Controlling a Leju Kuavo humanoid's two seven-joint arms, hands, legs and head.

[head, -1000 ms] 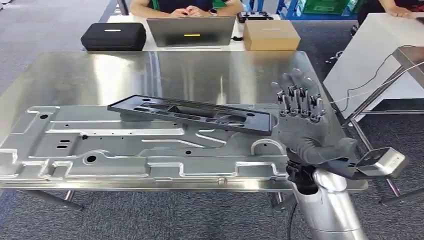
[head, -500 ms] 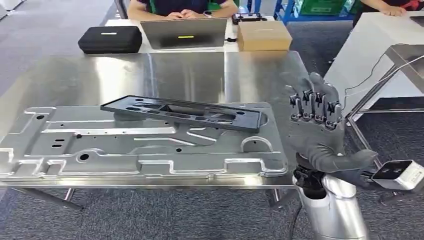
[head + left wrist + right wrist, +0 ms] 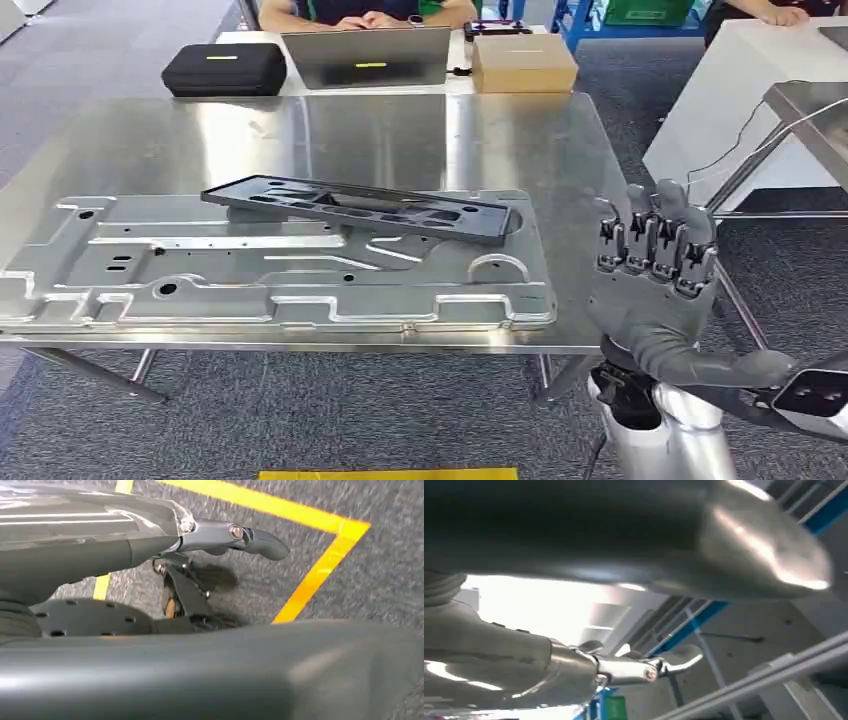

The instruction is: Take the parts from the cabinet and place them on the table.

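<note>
A long black plastic part (image 3: 360, 207) lies flat across the back edge of a large stamped metal panel (image 3: 250, 285) on the steel table (image 3: 400, 130). My right hand (image 3: 655, 270) is raised upright just past the table's right front corner, fingers apart and holding nothing, well clear of the black part. In the right wrist view that hand (image 3: 524, 660) points up toward ceiling lights and a slanted rail. My left hand (image 3: 100, 545) hangs low over grey carpet with its fingers stretched out and nothing in it.
Behind the table stand a laptop (image 3: 365, 58), a black case (image 3: 222, 68) and a cardboard box (image 3: 523, 63), with a person (image 3: 365, 12) seated there. A white table (image 3: 740, 90) and a metal frame (image 3: 800, 110) stand at the right. Yellow tape (image 3: 390, 474) marks the floor.
My right hand has drawn back from the end of the black part, to the right and off the table's edge. The whole view has shifted, with the table now farther off.
</note>
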